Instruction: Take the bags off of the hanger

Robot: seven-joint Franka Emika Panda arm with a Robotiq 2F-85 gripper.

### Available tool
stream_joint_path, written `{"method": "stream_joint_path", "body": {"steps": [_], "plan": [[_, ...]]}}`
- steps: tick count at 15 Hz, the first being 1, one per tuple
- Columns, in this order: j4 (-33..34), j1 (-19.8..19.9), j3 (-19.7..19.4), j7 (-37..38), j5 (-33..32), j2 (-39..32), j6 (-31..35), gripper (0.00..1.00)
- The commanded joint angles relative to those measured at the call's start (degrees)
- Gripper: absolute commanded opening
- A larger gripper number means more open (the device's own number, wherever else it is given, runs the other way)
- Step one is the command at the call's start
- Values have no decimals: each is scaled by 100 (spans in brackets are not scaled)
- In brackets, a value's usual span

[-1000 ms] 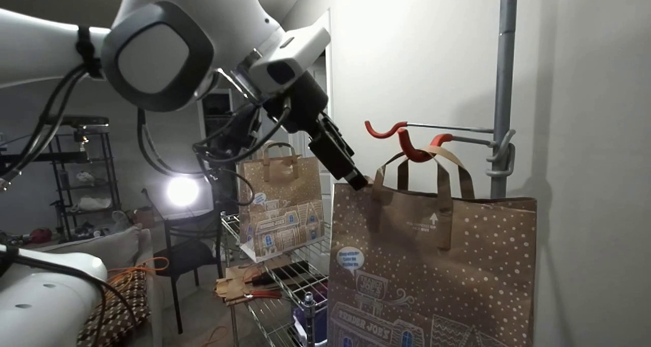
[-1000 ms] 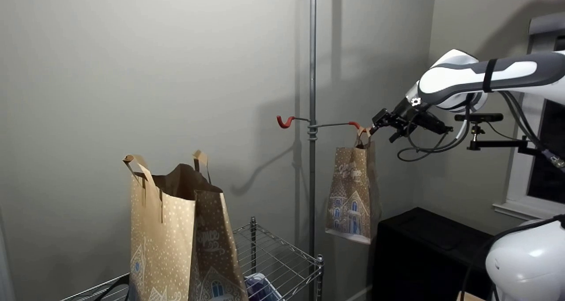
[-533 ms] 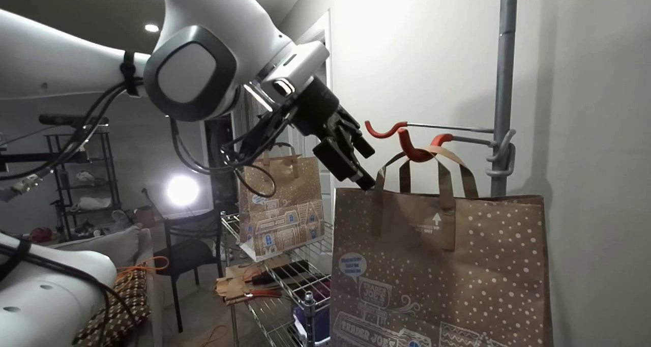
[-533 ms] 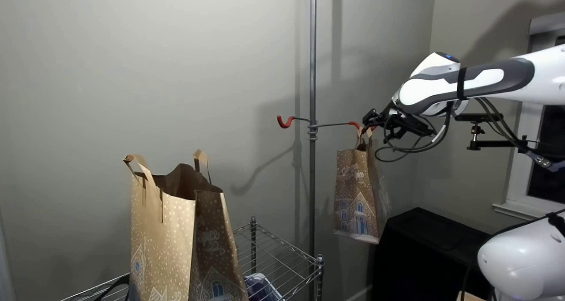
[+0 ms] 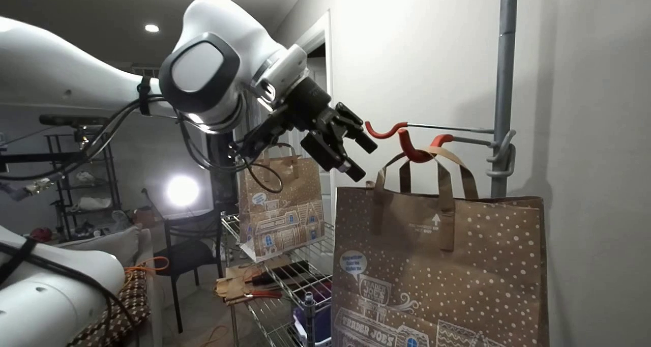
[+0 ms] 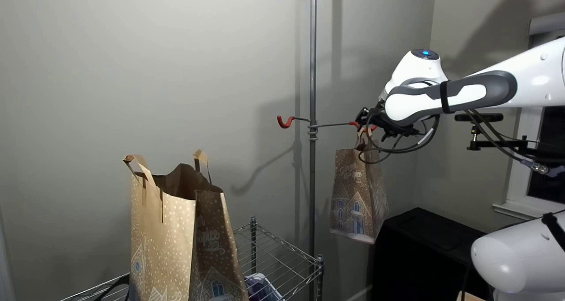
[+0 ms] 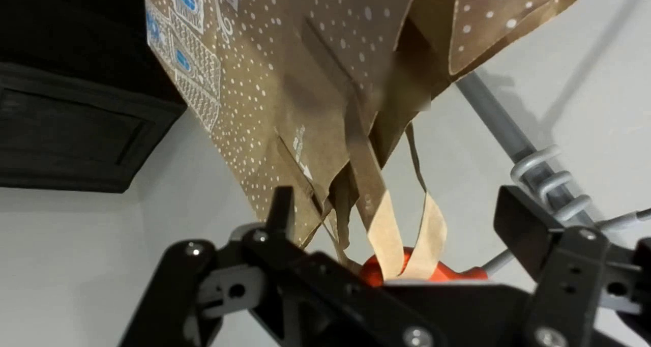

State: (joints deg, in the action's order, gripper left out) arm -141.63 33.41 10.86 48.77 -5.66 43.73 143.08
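A brown dotted paper bag hangs by its handles from the red hook of the hanger. It also shows in another exterior view and fills the upper wrist view. A second bag stands on the wire rack, also in an exterior view. My gripper is open and empty, just short of the hanging bag's handles. In the wrist view, the paper handles and red hook appear between the spread fingers. The handle tops on the hook are partly hidden.
A vertical grey pole carries the hanger by coiled wire. A further red hook without a bag sticks out from it. The wire rack stands beside the pole. A black cabinet is below the arm.
The arm has swung toward the hook and the wrist has turned, so both fingers now show apart. The gripper has risen slightly off the bag's top edge. The hanging bag has swayed a little.
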Motion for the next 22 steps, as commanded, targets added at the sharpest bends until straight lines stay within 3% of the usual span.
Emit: {"method": "stream_joint_path", "body": {"steps": [1,6,13,18,22], "plan": [[47,252,397,767,-525,40,56,100],[184,362,616,1242,-1162,-153,191,100],[374,469,577,1337,-1829,-562,169,100],[592,693,563,1843,-2219,-1019,344,100],[790,637,539,2260,-2469,-1302,405,100]]}}
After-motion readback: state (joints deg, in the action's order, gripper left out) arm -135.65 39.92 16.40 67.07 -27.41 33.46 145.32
